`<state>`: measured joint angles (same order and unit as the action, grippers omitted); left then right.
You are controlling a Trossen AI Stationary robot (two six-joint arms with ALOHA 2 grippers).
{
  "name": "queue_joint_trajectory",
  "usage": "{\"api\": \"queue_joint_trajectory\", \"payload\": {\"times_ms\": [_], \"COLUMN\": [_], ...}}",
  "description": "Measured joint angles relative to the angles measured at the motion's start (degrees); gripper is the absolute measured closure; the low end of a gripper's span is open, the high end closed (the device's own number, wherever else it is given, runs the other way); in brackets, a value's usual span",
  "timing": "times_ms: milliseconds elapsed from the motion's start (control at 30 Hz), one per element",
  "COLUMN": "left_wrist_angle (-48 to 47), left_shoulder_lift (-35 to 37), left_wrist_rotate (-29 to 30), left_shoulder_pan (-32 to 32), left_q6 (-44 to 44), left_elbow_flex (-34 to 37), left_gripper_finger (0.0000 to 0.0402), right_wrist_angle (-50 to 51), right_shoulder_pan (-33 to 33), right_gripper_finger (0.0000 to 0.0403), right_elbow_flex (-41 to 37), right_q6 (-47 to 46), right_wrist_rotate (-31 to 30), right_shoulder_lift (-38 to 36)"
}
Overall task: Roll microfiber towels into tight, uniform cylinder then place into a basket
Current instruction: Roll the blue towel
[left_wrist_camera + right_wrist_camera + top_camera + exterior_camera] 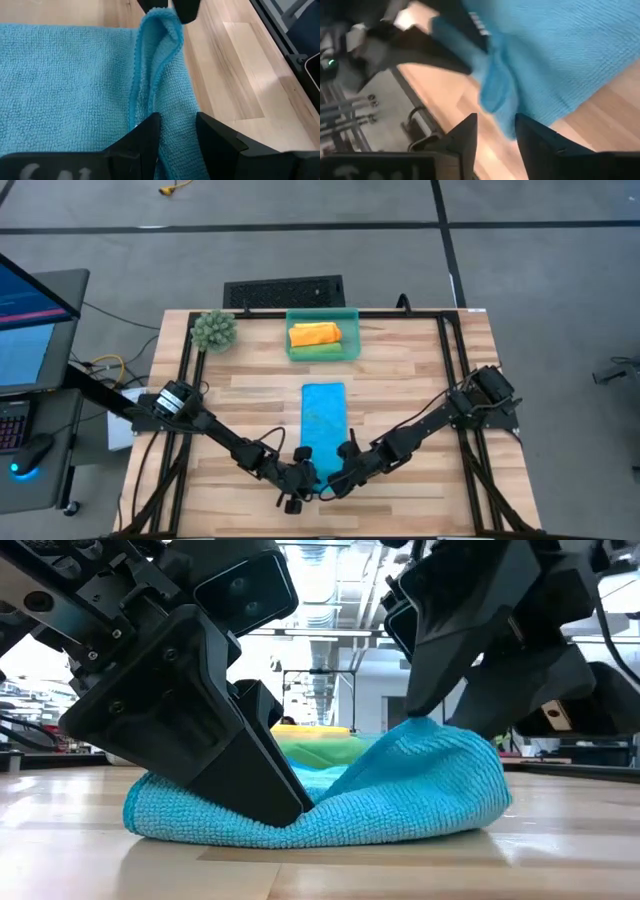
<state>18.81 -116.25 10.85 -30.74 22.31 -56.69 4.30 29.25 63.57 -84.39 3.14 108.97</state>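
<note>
High view shows the wooden table (400,380) with the teal basket (350,330) at its far edge, already holding an orange roll (314,334) and a green roll (318,352), so two towels look done. The blue towel (323,415) lies flat lengthwise, its near end raised into a fold to start the roll. The left gripper (177,131) straddles that fold, jaws part open around the cloth. The right gripper (496,131) hovers at the same end, fingers apart, cloth between them.
</note>
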Motion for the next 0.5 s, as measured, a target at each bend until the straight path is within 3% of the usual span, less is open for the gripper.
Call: {"api": "queue_joint_trajectory", "payload": {"times_ms": [133,233,400,500], "left_wrist_angle": [-0.01,0.0,0.28,1.18], "left_shoulder_lift": [0.0,0.0,0.0,-0.05], "left_wrist_rotate": [-0.21,-0.89,-1.01,-1.04], "left_shoulder_pan": [0.0,0.05,0.04,0.04], "left_q6": [0.09,1.18,1.99,3.01], "left_elbow_flex": [0.02,0.04,0.07,0.13], "left_gripper_finger": [0.0276,0.0276,0.0276,0.0276], "right_wrist_angle": [0.66,3.59,5.08,4.95], "right_shoulder_pan": [0.54,2.18,6.25,7.97], "right_gripper_finger": [0.024,0.024,0.0247,0.025], "right_elbow_flex": [-0.07,-0.06,0.02,0.0], "right_q6": [3.76,7.55,25.3,35.07], "right_wrist_rotate": [0.45,-4.03,-15.25,-17.6], "right_shoulder_lift": [-2.62,-6.74,-11.03,-10.91]}}
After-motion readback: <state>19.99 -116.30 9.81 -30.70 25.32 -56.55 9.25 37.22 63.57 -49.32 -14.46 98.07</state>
